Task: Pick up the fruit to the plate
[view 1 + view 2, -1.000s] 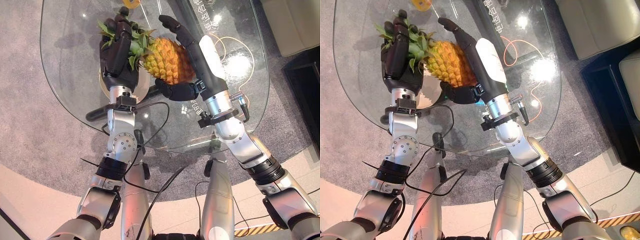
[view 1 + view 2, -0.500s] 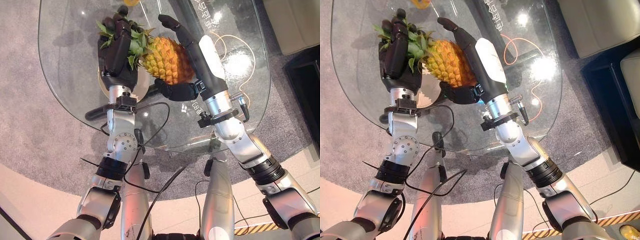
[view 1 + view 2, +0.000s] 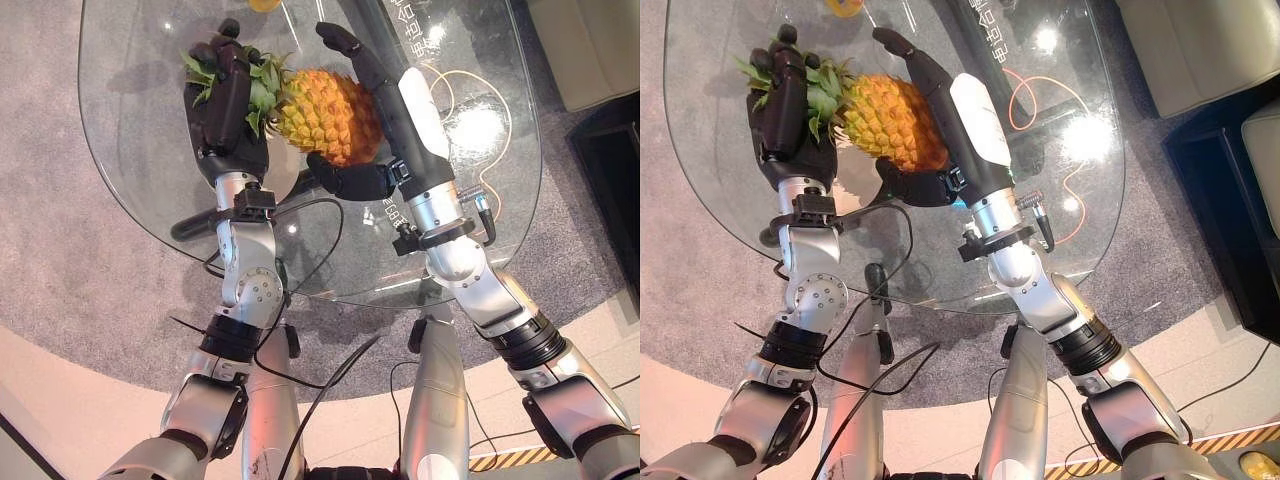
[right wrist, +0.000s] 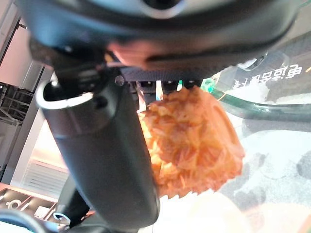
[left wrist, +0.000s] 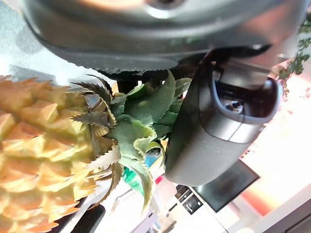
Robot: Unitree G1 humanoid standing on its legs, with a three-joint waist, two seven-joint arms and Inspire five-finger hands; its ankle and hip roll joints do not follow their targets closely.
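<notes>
Here, in the left eye view, a pineapple (image 3: 325, 115) hangs above the round glass table (image 3: 130, 120), carried between both arms. The left robot hand (image 3: 225, 105) has its dark fingers curled round the green leafy crown (image 3: 262, 85). The right robot hand (image 3: 365, 120) cradles the yellow-orange body, with its fingers stretched along the far side of the fruit and its thumb hooked under the near side. A pale plate (image 3: 283, 172) lies on the table just below the left wrist, partly hidden by the hand and the fruit. An orange cable (image 3: 470, 100) loops under the glass to the right of the right arm, and a small yellow thing (image 3: 262, 5) sits at the far edge of the table.

In the right eye view, the same hold shows: the pineapple lies on its side, crown toward the left robot hand, body against the right robot hand. A dark bar of the table's frame (image 3: 990, 25) runs beneath the glass behind the fruit.

In the left wrist view, the leaves press against the palm, and the thumb (image 5: 218, 121) curves round them from one side.

In the right wrist view, the scaly base of the pineapple rests just beside the thumb (image 4: 107, 160), with the glass table beyond it.
</notes>
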